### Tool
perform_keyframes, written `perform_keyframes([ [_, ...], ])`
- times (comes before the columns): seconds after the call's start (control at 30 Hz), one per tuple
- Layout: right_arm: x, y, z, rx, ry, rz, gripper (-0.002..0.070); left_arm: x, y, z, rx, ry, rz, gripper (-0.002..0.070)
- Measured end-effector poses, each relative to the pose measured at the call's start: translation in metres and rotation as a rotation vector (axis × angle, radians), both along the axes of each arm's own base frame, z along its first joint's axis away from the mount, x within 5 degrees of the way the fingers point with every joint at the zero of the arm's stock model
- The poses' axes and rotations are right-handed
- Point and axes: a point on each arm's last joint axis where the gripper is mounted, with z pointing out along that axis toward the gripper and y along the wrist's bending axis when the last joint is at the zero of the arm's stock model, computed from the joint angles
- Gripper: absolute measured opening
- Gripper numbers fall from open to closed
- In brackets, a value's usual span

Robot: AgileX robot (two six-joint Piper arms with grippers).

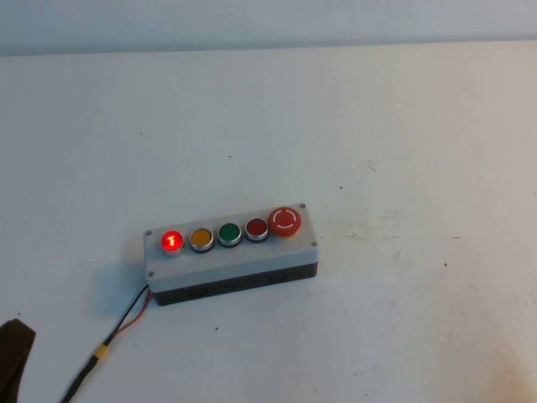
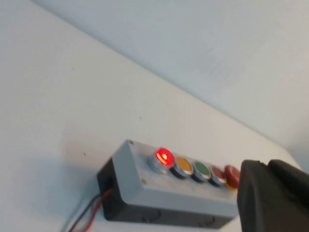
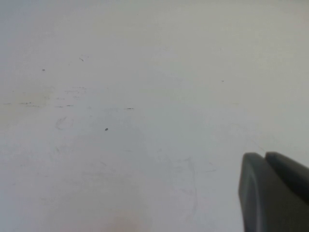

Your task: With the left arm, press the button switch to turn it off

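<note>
A grey switch box (image 1: 231, 260) on a black base lies in the middle of the white table. Its top carries a lit red button (image 1: 172, 241) at the left end, then a yellow button (image 1: 201, 238), a green button (image 1: 229, 232), a dark red button (image 1: 256, 227) and a large red mushroom button (image 1: 285, 221). The lit button also shows in the left wrist view (image 2: 164, 157). My left gripper (image 1: 13, 357) is at the lower left corner, well short of the box, with its fingers (image 2: 256, 193) pressed together and empty. My right gripper (image 3: 264, 159) is shut over bare table, out of the high view.
Red and black wires (image 1: 130, 315) with a yellow band run from the box's left end toward the front edge, close to my left gripper. The white table (image 1: 403, 151) spreads around the box.
</note>
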Motion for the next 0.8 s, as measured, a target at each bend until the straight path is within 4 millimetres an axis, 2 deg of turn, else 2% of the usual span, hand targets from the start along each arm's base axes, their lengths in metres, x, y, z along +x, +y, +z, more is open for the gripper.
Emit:
perform_keyframes([
  [0.1, 0.0, 0.0, 0.0, 0.0, 0.0, 0.0, -0.0016, 0.006, -0.008, 0.027, 0.073, 0.109, -0.088, -0.0002],
  [0.2, 0.0, 0.0, 0.0, 0.0, 0.0, 0.0, -0.0016, 0.018, -0.016, 0.05, 0.216, 0.274, -0.189, -0.0002],
  [0.3, 0.0, 0.0, 0.0, 0.0, 0.0, 0.0, -0.0016, 0.036, -0.019, 0.072, 0.383, 0.457, -0.268, -0.0002],
  [0.4, 0.0, 0.0, 0.0, 0.0, 0.0, 0.0, -0.0016, 0.059, -0.019, 0.086, 0.518, 0.631, -0.319, -0.0002],
  [0.57, 0.0, 0.0, 0.0, 0.0, 0.0, 0.0, -0.0016, 0.11, -0.029, 0.095, 0.636, 0.799, -0.423, -0.0002],
  [0.67, 0.0, 0.0, 0.0, 0.0, 0.0, 0.0, -0.0016, 0.144, -0.045, 0.094, 0.706, 0.843, -0.475, -0.0002],
  [0.8, 0.0, 0.0, 0.0, 0.0, 0.0, 0.0, -0.0016, 0.177, -0.074, 0.092, 0.779, 0.85, -0.554, -0.0002],
])
